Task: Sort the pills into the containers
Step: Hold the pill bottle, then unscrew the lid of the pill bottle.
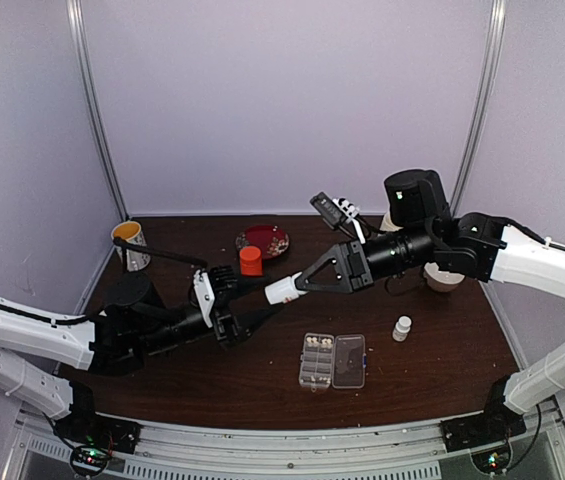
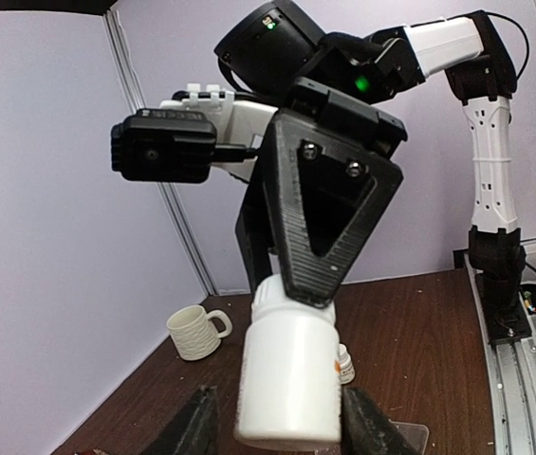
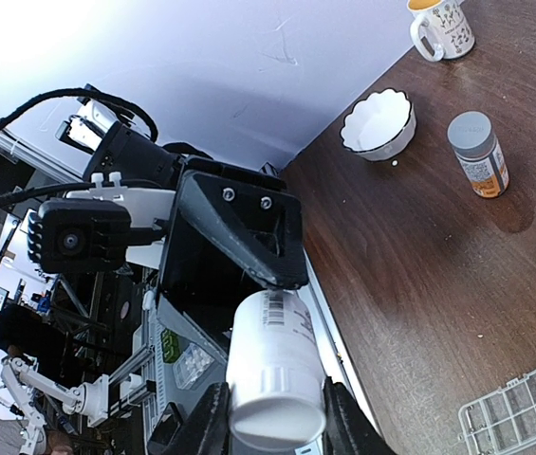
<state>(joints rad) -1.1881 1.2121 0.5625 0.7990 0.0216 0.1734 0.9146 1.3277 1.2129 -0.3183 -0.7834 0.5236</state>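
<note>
A large white bottle hangs in the air between both grippers, above the table's middle. My left gripper is closing on its body; in the left wrist view the bottle's base sits between my fingers. My right gripper is shut on its cap end, as the right wrist view shows. The clear organiser box lies open on the table in front, with cream pills in its far compartments; it also shows in the right wrist view.
A small white bottle stands right of the organiser. An orange bottle and a red dish are at the back. A patterned mug stands back left, a white mug back right.
</note>
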